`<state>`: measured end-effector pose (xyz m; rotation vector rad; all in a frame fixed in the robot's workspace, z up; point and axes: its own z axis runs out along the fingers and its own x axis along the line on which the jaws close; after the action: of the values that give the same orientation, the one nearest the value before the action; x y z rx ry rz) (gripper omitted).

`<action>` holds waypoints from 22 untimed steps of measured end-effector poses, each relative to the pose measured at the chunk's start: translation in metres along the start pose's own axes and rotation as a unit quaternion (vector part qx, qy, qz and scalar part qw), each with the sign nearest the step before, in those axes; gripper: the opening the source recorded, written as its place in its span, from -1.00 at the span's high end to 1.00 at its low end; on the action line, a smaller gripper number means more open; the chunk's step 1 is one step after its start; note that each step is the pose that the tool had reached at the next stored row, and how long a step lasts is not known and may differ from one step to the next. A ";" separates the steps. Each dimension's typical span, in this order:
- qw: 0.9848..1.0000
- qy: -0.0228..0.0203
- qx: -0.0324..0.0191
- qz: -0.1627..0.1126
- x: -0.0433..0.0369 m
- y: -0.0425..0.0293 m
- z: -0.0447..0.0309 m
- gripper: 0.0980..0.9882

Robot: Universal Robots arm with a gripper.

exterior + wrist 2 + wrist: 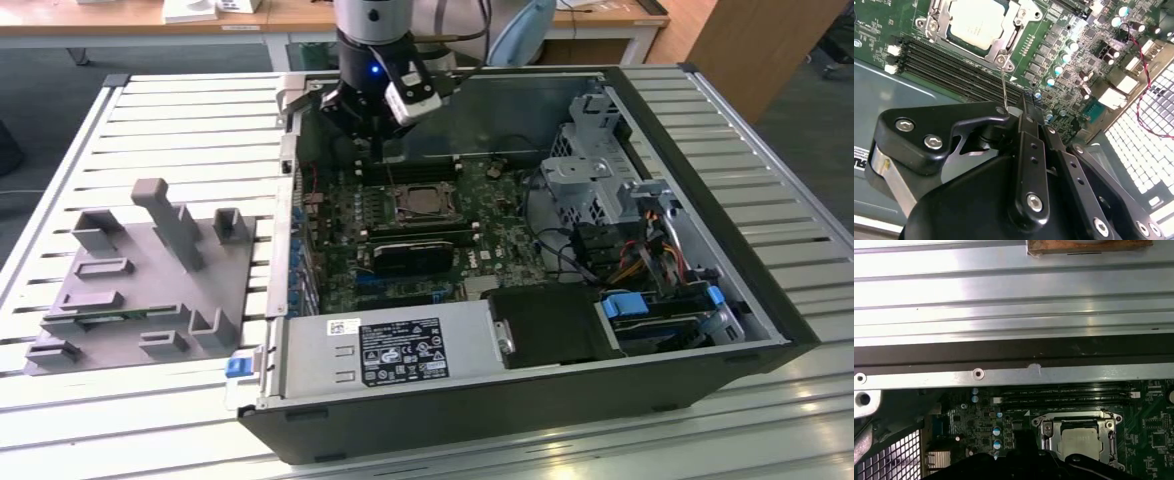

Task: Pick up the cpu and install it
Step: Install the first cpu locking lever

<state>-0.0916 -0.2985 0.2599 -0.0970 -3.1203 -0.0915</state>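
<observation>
Located centre of frame in exterior view: cpu (424, 203), lying flat in socket (400, 188) on board (501, 235), silver plate up; confirmed in both wrist views (976, 22) (1081, 442). Judged light, rigid, thin and slick on top, with fragile underside contacts; no tolerance for tilt, drop or sideways scrape. Best taken by two opposite edges of pale rim, kept level; no pressing on plate centre, no contact with socket pins. Gripper (378, 140) noted above and left of socket in exterior view, over rear of board, apart from cpu and carrying nothing. In second wrist view, jaws appear clenched together at gripper (1023, 102); thin lever (1004, 82) runs from socket frame to tips, touching or just beside them; cannot tell whether pinched. Dark memory slots (954, 75) between socket and gripper. Surface: crowded green board, capacitors and connectors close round socket, black card (407, 255) just below socket in exterior view. Room: open-sided case (727, 180) with walls all round, drive cage and cable bundles at exterior view's right; vertical approach only, judged tight. Case rests on slatted metal table (174, 130); grey fixture (147, 280) at lower left of frame, well apart.
</observation>
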 end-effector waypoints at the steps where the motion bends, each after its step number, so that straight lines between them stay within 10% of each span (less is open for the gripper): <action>1: 1.000 0.000 0.000 0.000 -0.0007 0.0001 0.0000 0.98; 22: 1.000 0.000 0.000 0.000 -0.0344 0.0021 -0.0005 0.98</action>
<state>-0.0571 -0.2986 0.2599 -0.0971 -3.1203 -0.0914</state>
